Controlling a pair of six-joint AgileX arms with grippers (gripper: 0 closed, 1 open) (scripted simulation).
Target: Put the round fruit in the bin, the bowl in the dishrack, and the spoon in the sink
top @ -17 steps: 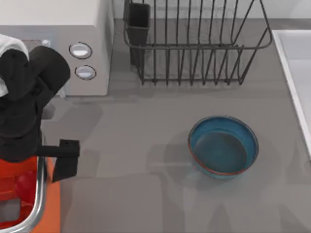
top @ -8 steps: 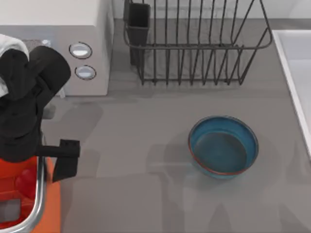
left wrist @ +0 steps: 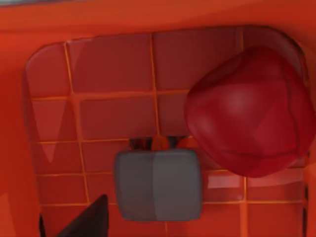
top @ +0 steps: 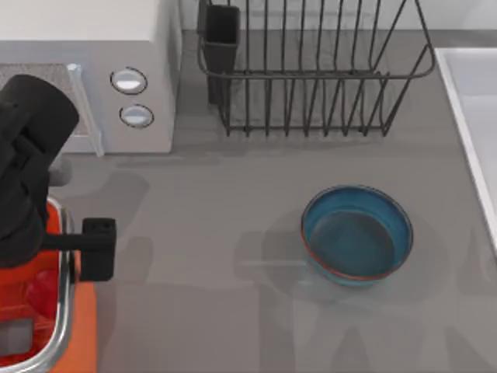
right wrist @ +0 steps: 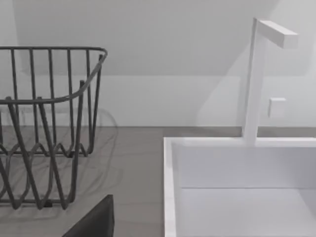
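The left end effector point(top: 78, 252) hangs over the bright orange bin with a rounded silver rim point(top: 66, 311) at the near left corner of the table; whether its fingers are wide or narrow I cannot tell. Below it, on the bin's ribbed orange floor, lies the small glossy red round fruit point(left wrist: 249, 111), apart from the end effector and held by nothing. To the right on the grey table point(top: 217, 217) sits the round blue bowl with a teal-grey inside point(top: 356, 235), upright. Farther off stands the dark grey wire dishrack point(top: 311, 74), with a white microwave point(top: 93, 70) to its left. The white flat-bottomed sink point(right wrist: 237, 187) lies at the right edge.
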